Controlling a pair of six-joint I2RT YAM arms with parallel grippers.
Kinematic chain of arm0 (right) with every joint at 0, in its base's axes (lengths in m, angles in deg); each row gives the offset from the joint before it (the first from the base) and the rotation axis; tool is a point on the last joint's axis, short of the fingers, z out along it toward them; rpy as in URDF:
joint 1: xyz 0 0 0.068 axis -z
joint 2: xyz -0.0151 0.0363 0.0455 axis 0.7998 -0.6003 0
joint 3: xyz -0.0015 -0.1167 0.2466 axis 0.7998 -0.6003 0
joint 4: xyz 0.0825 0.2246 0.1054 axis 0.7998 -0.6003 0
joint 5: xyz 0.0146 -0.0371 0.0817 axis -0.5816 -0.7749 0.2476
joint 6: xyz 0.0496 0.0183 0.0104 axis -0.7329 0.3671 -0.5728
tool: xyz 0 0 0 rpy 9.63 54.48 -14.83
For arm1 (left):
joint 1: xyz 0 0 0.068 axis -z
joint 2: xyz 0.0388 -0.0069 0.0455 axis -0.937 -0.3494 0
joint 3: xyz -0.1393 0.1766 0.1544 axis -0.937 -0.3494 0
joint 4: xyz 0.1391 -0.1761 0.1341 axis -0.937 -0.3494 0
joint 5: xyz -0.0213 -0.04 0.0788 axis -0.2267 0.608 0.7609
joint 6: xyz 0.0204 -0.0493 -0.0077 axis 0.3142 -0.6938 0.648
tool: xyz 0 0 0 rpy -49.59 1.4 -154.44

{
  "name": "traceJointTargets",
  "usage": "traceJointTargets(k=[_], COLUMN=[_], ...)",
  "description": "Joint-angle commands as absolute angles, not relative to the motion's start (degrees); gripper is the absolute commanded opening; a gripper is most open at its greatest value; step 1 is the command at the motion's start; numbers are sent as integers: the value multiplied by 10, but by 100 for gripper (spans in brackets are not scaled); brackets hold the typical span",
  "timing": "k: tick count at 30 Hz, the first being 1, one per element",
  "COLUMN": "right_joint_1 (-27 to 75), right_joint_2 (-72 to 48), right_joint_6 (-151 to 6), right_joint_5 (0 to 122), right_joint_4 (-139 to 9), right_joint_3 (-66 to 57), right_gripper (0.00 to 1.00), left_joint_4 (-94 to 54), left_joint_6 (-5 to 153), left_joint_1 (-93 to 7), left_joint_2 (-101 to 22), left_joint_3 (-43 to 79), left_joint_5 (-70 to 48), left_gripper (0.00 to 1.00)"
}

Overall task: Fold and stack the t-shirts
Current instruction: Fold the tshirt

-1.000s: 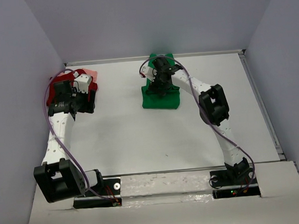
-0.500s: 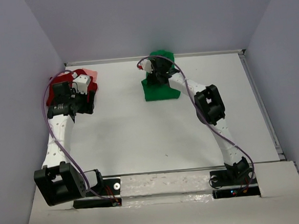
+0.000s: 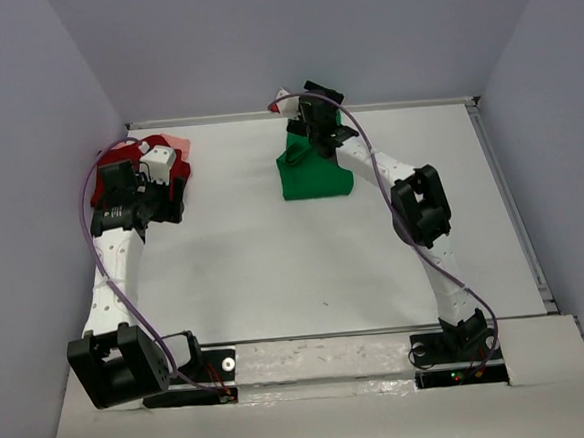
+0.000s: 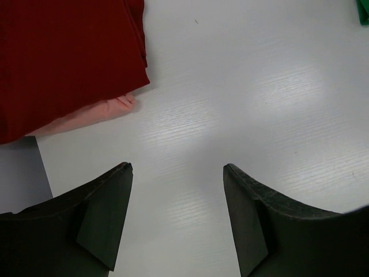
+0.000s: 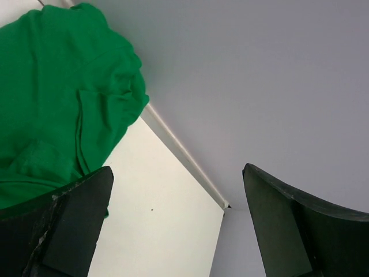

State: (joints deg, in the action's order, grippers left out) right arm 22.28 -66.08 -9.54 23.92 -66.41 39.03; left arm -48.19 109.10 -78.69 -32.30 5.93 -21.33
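Observation:
The bright green t-shirt (image 3: 316, 175) lies bunched in a rough rectangle at the back middle of the table. My right gripper (image 3: 316, 110) hovers over its far edge by the back wall, open and empty. In the right wrist view the green cloth (image 5: 57, 86) fills the upper left, beside the left finger of the gripper (image 5: 177, 168). The dark red t-shirt (image 3: 105, 178) lies at the far left on the pale pink one (image 3: 177, 147). My left gripper (image 3: 167, 193) stands open beside them. The left wrist view shows the red cloth (image 4: 69, 57) over a pink edge (image 4: 86, 120), beyond the gripper (image 4: 177, 166).
The white table (image 3: 275, 260) is boxed in by grey walls: left wall (image 3: 30, 197), back wall (image 3: 299, 38), right wall (image 3: 559, 160). A raised rim (image 5: 179, 156) runs along the table's back edge near my right gripper. Both arm bases sit at the near edge.
My right gripper has moved from over the middle of the green t-shirt back to its far edge by the wall. The shirt now lies lower and more compact. The left arm has hardly moved.

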Motion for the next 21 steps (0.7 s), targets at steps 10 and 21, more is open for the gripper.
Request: traceJointTargets(k=[10,21], right_joint_1=[192,187], right_joint_2=[-619,-653], right_joint_6=[-239,-267], right_joint_5=[399,469], right_joint_4=[-946,-1001], right_joint_3=[457,483], right_gripper=[100,100], left_joint_4=[-459,-459], left_joint_6=[1086,1086], left_joint_1=[-801,-806], left_joint_2=[-285,-294], left_joint_3=[33,34], left_joint_5=[-235,-236], left_gripper=[75,76])
